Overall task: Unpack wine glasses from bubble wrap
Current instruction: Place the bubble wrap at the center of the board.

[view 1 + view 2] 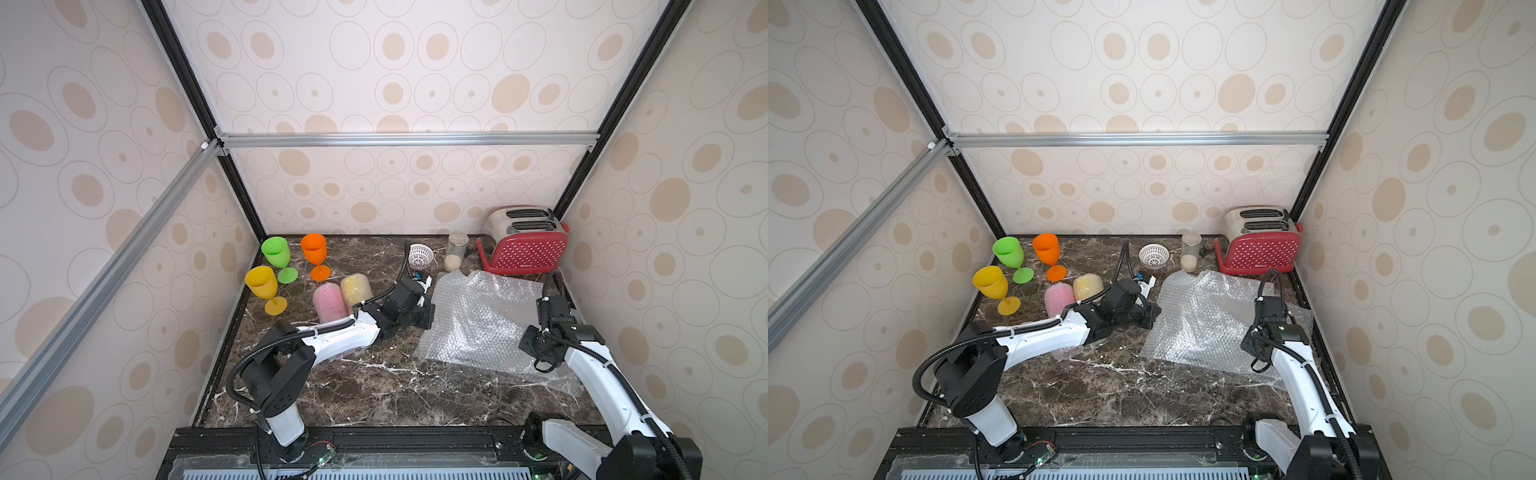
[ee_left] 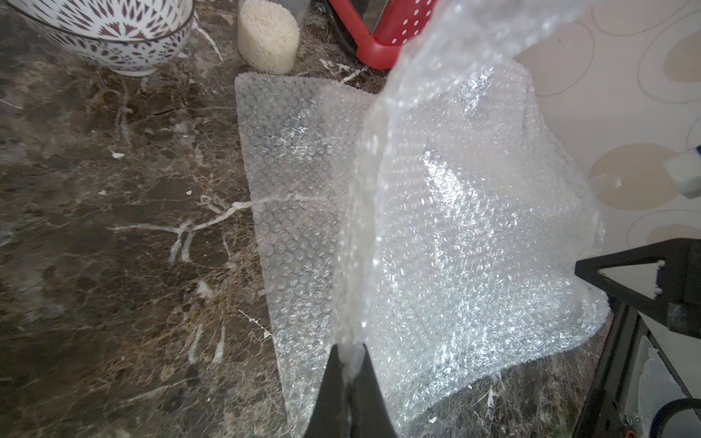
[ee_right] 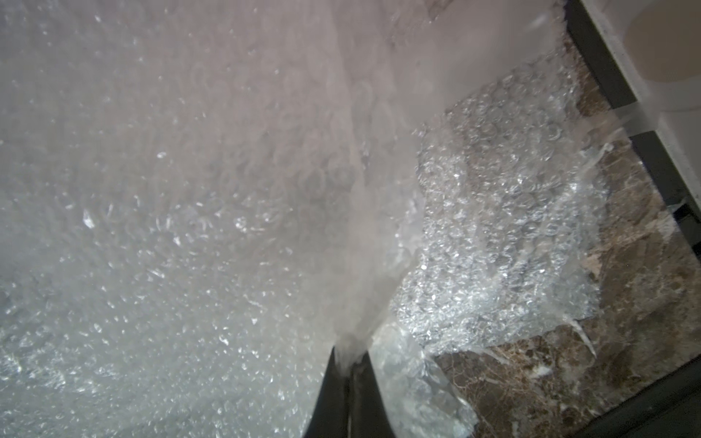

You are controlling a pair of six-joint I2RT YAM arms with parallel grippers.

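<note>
Bright, even, diffuse lighting is recorded in both top views; shadows are faint. Sparkling glare is noted on the bubble wrap (image 2: 474, 227). In the right wrist view it is rendered blurred and milky.

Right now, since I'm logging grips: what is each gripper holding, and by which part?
Both pinch the loose bubble wrap: left gripper a raised fold at one side, right gripper a bunched fold opposite.

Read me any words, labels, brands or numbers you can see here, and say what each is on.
No text here can be read.
Toaster: a small pale mark low on its red side, too small to read.
Bowl: leaf pattern only, no lettering.
Jar: no label shows.
</note>
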